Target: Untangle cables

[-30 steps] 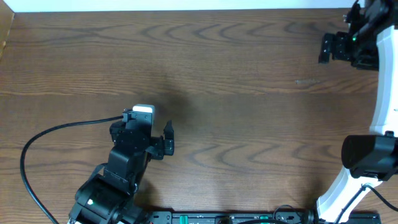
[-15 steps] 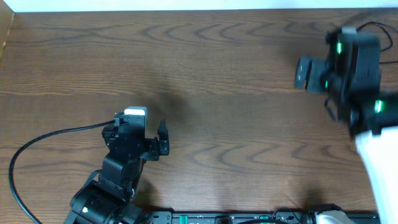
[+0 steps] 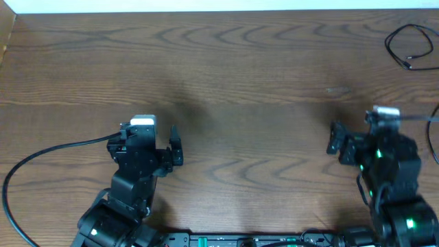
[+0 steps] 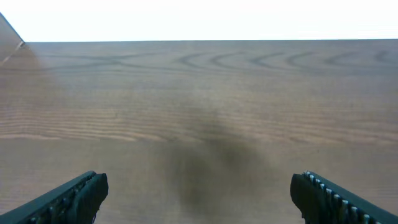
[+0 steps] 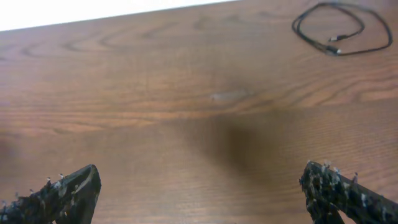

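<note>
Progress looked near complete: the black cable (image 3: 409, 46) lay alone in a loose loop at the table's (image 3: 260, 68) far right corner, no white one in view, while the left gripper (image 3: 159, 132) and right gripper (image 3: 358, 127) hung wide open, empty, well away.

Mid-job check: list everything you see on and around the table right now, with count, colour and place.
thin black cord with small plug ends: one, black, lying in a loose loop at the table's far right corner, nothing touching it
white cord: none seen in any view
brown wood-grain table: one, brown, fills every view
black bar with green marks: one, black, along the near edge
thick black cable: one, black, curving over the table's left side to the left arm
left claw: one, black, open, near left, holding nothing
right claw: one, black, open, near right, holding nothing
</note>
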